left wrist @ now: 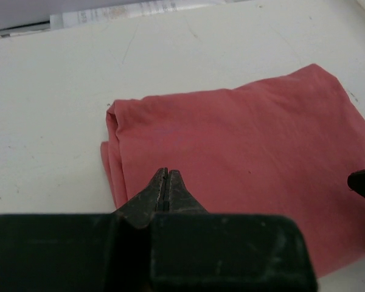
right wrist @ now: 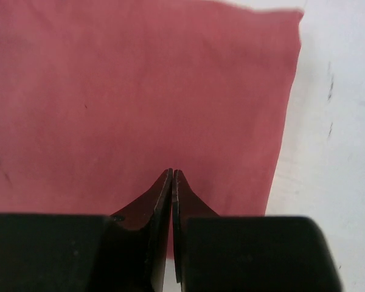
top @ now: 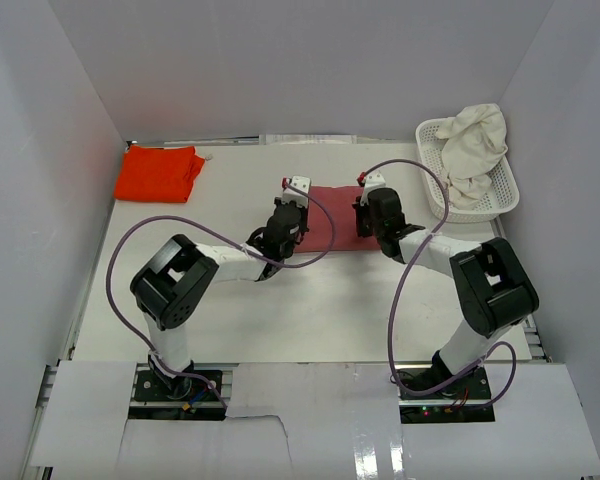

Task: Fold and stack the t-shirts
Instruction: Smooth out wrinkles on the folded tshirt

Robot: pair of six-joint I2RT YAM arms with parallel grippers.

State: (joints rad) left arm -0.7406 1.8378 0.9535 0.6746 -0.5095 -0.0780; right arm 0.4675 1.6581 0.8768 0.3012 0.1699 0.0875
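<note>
Lying mid-table: rose-red shirt (top: 335, 208), folded into a flat rectangle, between the two grippers.
Left gripper (left wrist: 166, 174): fingers pressed together, nothing between them, tips over the shirt's layered left edge.
Right gripper (right wrist: 172, 174): fingers likewise closed and empty, tips over the shirt near its right edge.
Orange shirt (top: 160, 172): folded, far left corner of table (top: 230, 300).
Cream shirt (top: 477, 145): bunched in white basket (top: 432, 150), far right.

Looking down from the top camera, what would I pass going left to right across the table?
Orange shirt → left hand → folded rose shirt → right hand → basket holding the cream shirt.
</note>
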